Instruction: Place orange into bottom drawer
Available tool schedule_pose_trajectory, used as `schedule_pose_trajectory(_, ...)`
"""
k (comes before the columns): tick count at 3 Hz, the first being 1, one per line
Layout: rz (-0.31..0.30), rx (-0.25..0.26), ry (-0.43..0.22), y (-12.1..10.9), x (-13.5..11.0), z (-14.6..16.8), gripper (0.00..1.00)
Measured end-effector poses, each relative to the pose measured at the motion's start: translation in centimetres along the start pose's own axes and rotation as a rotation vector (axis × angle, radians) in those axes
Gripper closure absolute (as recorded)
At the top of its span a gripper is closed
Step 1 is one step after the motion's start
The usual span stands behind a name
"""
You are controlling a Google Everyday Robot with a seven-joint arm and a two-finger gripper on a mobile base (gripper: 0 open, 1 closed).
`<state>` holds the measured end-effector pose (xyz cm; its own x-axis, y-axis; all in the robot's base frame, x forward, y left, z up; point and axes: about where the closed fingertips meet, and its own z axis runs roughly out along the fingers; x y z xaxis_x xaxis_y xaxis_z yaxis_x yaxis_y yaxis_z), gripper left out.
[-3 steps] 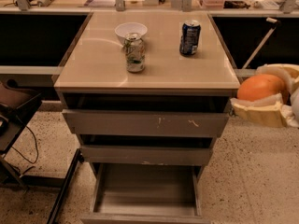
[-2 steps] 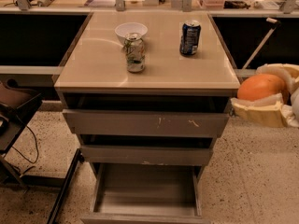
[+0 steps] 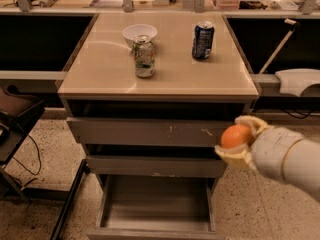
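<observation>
Pinching the orange [image 3: 236, 135] between its fingers, hand [image 3: 240, 141] at the cabinet [image 3: 160, 81] front's right edge, bottom drawer [image 3: 155, 201] open below.

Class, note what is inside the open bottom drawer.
The bottom drawer shows only its bare floor; its back is hidden under the middle drawer. The end effector, right of the drawers, holds the orange.

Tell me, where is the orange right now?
The orange sits in the gripper at the right of the camera view, by the right end of the top drawer, up above the open bottom drawer.
</observation>
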<state>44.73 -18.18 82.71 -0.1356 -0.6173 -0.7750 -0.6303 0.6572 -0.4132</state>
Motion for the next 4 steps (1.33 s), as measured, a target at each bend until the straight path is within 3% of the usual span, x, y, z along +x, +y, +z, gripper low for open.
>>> schedule_pose_trajectory(1, 0.034, -0.058, 0.096, 5.8, 8.2, 8.4, 1.00)
schedule_pose_trajectory(2, 0.032, -0.057, 0.094, 5.7, 8.1, 8.4, 1.00)
schedule_pose_trajectory(3, 0.032, -0.071, 0.126, 7.0, 10.8, 10.4, 1.00)
schedule_pose_trajectory(4, 0.063, -0.091, 0.211, 9.6, 19.5, 15.1, 1.00)
